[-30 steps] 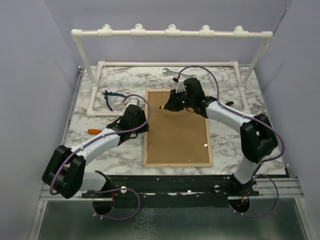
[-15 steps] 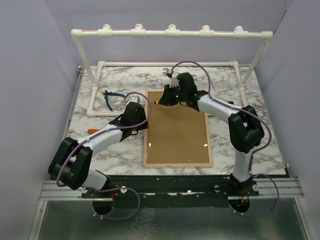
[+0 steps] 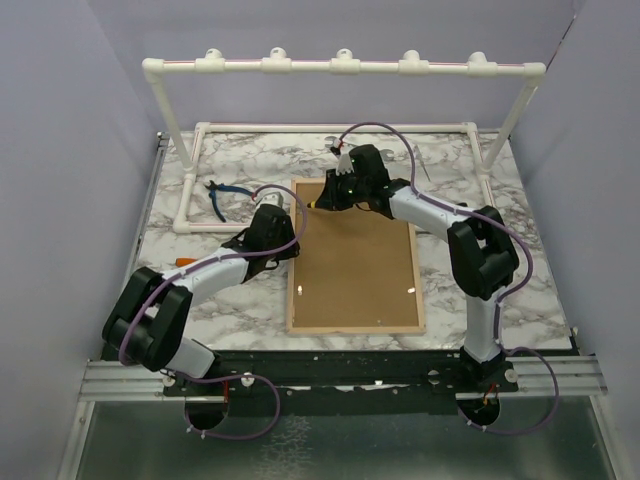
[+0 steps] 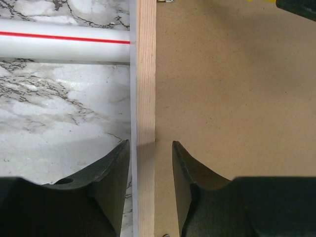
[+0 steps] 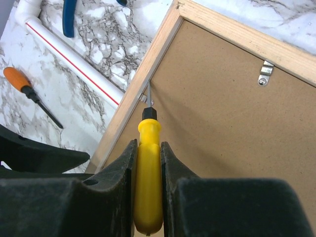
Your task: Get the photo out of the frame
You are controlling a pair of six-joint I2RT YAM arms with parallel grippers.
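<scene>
You have the large rectangular picture frame [image 3: 358,275] lying flat on the white-grey marble table [image 3: 200,300], brown fibreboard back up, w/ a light wood rim around it. The front side is turned down, so you cannot see it.

The left gripper [image 4: 150,143] sits over the frame's left long rim w/ the jaws apart. One finger [image 4: 116,177] is on the outer side of the wood strip, above the marble; the other is on the inner side, above the fibreboard. The strip runs straight btw. them, and a gap shows on the inner side, so it is not clamped. Ahead-left of this gripper a white plastic pipe [image 4: 64,47] w/ a thin red line reaches up to the rim.

The right gripper [image 5: 148,144] is closed tight on a yellow-handled screwdriver [image 5: 148,177], w/ the shaft pointing ahead. The tip is at a small metal clip [image 5: 147,102] on the inner edge of the same rim. Ahead-right of it a metal hanger [image 5: 266,73] sits by the short rim. On the marble to its left are an orange-handled screwdriver [image 5: 19,81] and, further ahead, blue-handled pliers [image 5: 69,17].
</scene>
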